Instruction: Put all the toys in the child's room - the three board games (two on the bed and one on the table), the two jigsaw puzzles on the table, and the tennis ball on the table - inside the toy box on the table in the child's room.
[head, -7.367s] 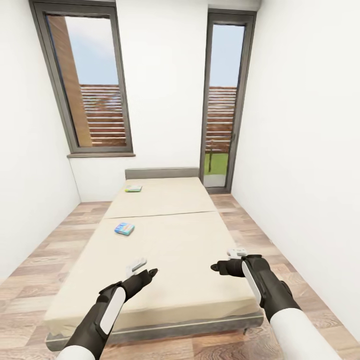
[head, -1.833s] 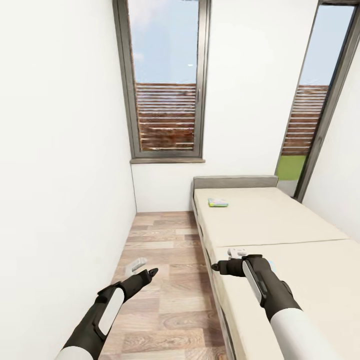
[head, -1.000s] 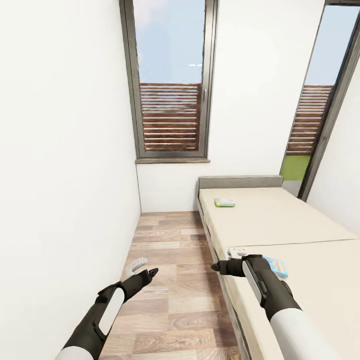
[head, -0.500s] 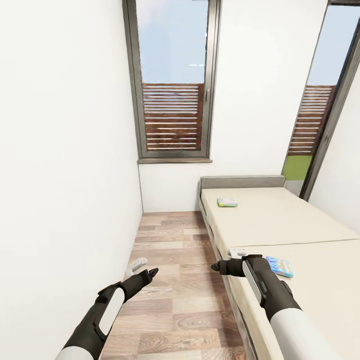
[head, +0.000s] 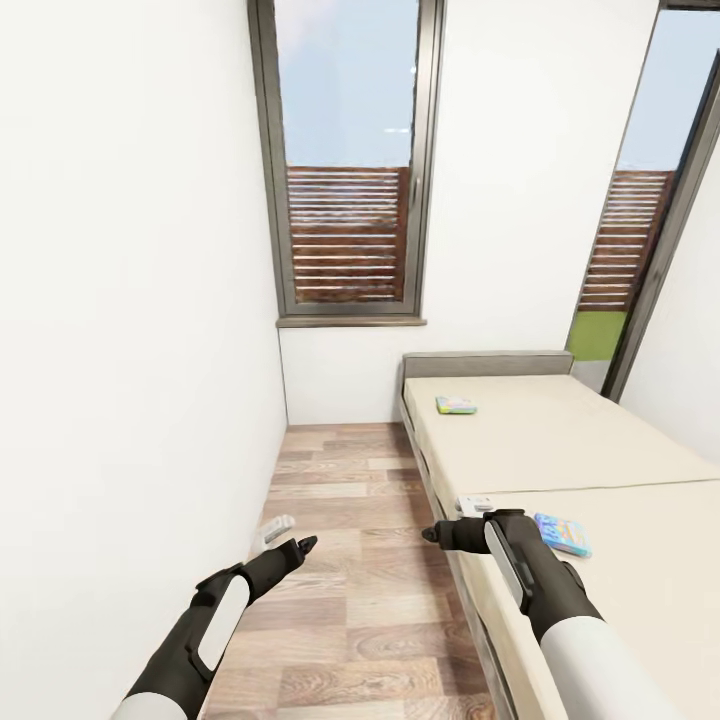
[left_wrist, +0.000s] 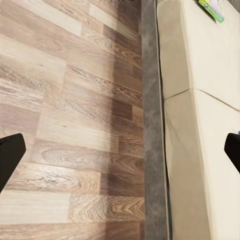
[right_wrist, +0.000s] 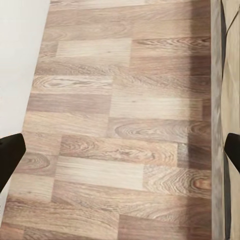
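Both hands spread wide and empty: left hand (head: 283, 534) over the wood floor (head: 340, 500), right hand (head: 452, 520) at the bed (head: 560, 440) edge, blue board game (head: 562, 534) beside it, another game (head: 456, 405) near the headboard.

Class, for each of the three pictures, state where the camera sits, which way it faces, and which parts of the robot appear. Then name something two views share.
Head view: on the robot's head, facing forward and down the room; shows the left gripper, right gripper, both forearms, the bed and two board games.
Left wrist view: on the left arm, facing down at the wood floor and bed edge; dark fingertips at the sides.
Right wrist view: on the right arm, facing the floor; fingertips likewise.
Shared: the wrist views both show floor and bed frame.
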